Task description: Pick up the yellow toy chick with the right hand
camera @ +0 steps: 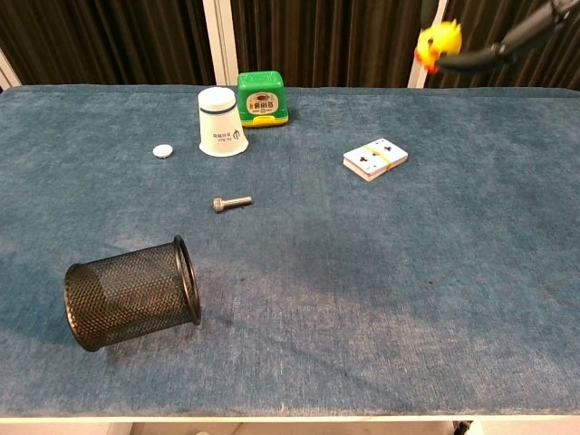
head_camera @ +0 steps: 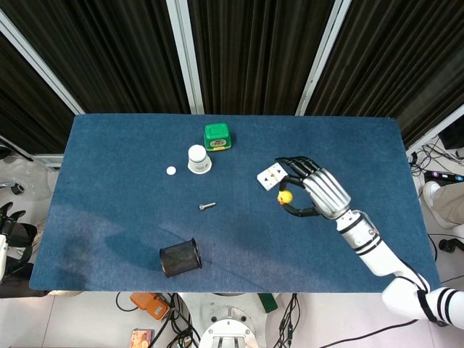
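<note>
Right hand [head_camera: 317, 190] pinches yellow toy chick [head_camera: 285, 196], lifted clear of bench [head_camera: 123, 159], right of centre. Black mesh cup [head_camera: 180, 258] on its side, lower left. White paper cup [head_camera: 198, 159] upside down, beside green box [head_camera: 217, 136].

One chick [head_camera: 285, 196], cup [head_camera: 198, 159], green box [head_camera: 217, 135], card deck [head_camera: 272, 176], bolt [head_camera: 207, 206], mesh basket [head_camera: 180, 257], white disc [head_camera: 171, 171].

Yellow toy chick [head_camera: 285, 196], small and rounded with an orange beak, pinched between the fingertips of the right robot hand [head_camera: 319, 191], raised clear of the desk [head_camera: 109, 174] toward its right half.
</note>
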Controlling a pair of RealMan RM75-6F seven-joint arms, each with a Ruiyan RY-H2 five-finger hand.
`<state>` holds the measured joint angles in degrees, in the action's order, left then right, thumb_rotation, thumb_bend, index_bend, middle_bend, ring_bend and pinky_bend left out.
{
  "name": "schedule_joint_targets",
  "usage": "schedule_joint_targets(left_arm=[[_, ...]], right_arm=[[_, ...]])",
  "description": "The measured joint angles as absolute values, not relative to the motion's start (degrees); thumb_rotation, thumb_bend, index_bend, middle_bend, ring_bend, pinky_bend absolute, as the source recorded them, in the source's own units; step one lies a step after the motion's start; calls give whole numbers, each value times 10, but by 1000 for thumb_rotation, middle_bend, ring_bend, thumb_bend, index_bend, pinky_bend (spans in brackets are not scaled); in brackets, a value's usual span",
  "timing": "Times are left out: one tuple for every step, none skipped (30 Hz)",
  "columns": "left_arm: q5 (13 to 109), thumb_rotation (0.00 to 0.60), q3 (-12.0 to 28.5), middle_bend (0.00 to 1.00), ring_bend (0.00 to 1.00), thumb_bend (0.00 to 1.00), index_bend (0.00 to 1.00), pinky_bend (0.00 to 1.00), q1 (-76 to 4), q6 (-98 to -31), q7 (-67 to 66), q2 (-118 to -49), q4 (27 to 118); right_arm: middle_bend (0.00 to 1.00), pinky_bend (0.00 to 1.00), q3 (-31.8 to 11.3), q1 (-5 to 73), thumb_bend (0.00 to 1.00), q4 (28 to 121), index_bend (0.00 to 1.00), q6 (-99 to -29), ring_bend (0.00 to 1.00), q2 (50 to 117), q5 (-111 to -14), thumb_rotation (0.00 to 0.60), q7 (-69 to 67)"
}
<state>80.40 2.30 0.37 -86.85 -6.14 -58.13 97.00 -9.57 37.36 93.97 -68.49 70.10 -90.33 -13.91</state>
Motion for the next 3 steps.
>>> schedule_joint_targets(left_arm=[[804,600,23,15,59,298,168,174,4,-869,-61,-581,970],[803,600,23,14,59,298,168,174,4,-868,-61,-581,970],[802,600,23,14,59,298,168,174,4,-868,-60,-581,970]], right_arm=[[209,219,-98,370,494,939,625,-695,218,702,-903,600,-136],[209,219,-101,367,494,939,625,-705,218,703,-902,600,-133],[209,220,-103,362,494,939,624,-715,218,704,-901,600,-131]])
